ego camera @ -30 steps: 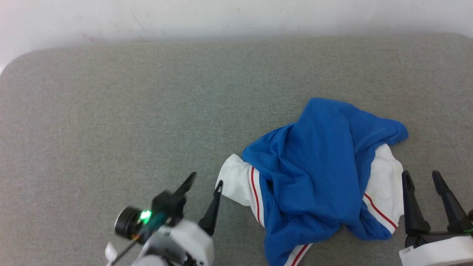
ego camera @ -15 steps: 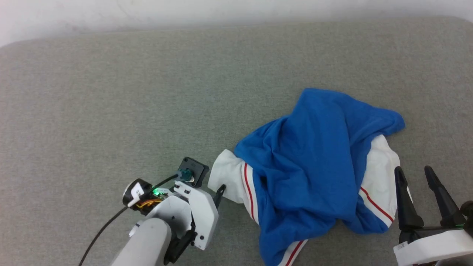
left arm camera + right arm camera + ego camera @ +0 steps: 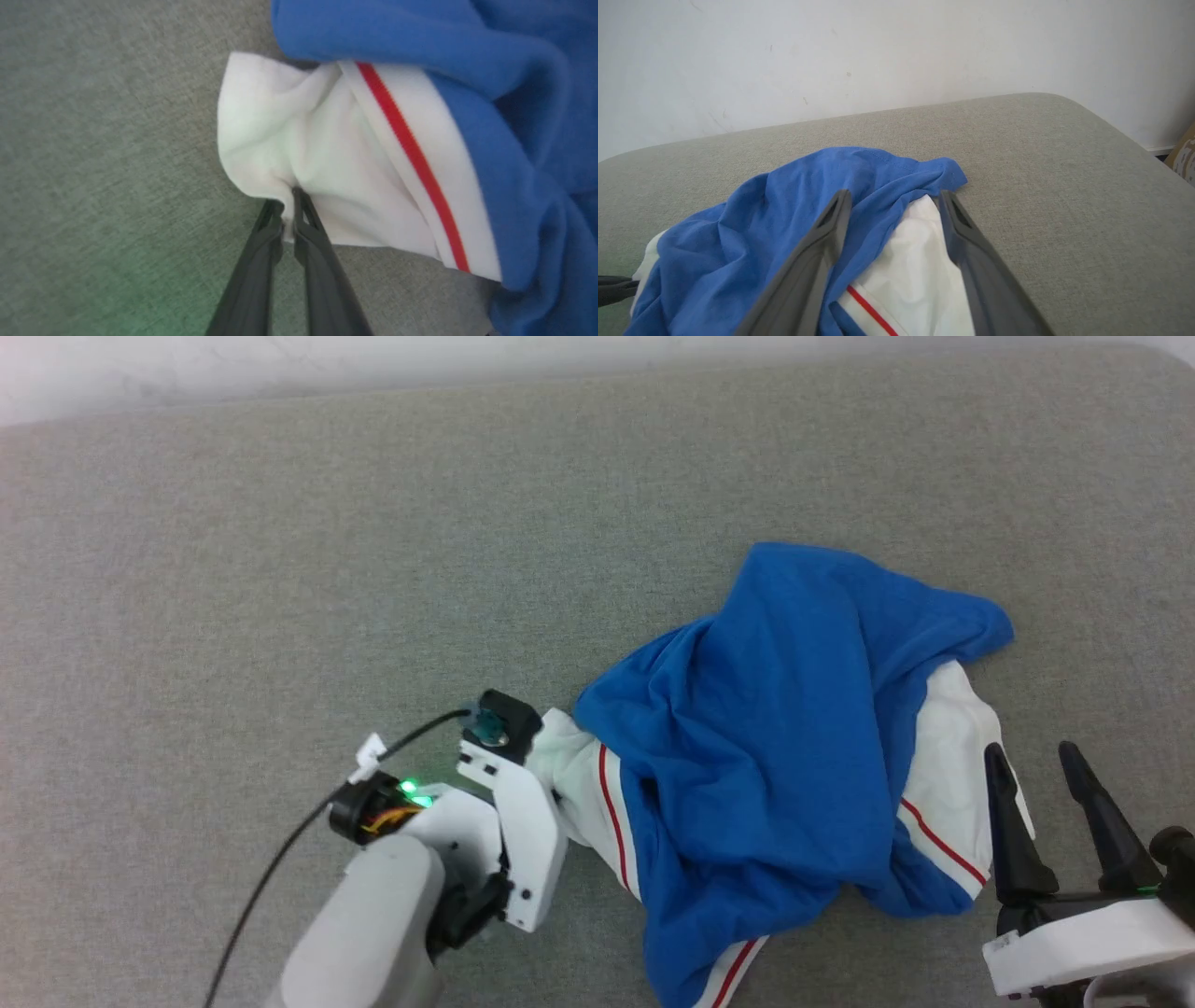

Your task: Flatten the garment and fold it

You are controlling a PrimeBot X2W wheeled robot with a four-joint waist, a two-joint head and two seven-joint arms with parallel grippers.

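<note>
The garment (image 3: 794, 709) lies crumpled on the grey padded surface, right of centre: royal blue with white sleeves and thin red stripes. In the left wrist view my left gripper (image 3: 287, 196) is shut on the edge of the white left sleeve (image 3: 327, 154), its two fingers pinching a fold of the cloth. From the head camera, that arm's white wrist (image 3: 509, 812) covers the fingers at the sleeve's left end. My right gripper (image 3: 1030, 753) stands open just beside the garment's right white sleeve (image 3: 952, 756). The right wrist view has its fingers (image 3: 831, 219) spread over the blue cloth (image 3: 784, 205) and the white sleeve.
The grey fabric surface (image 3: 280, 569) stretches wide to the left and behind the garment, ending at a white wall (image 3: 878, 46). Its far right corner is rounded (image 3: 1087, 112). A black cable (image 3: 280, 859) trails from my left wrist.
My left gripper moved right onto the white sleeve and shut on its edge. The head camera shifted a little. The right gripper stayed open beside the garment.
</note>
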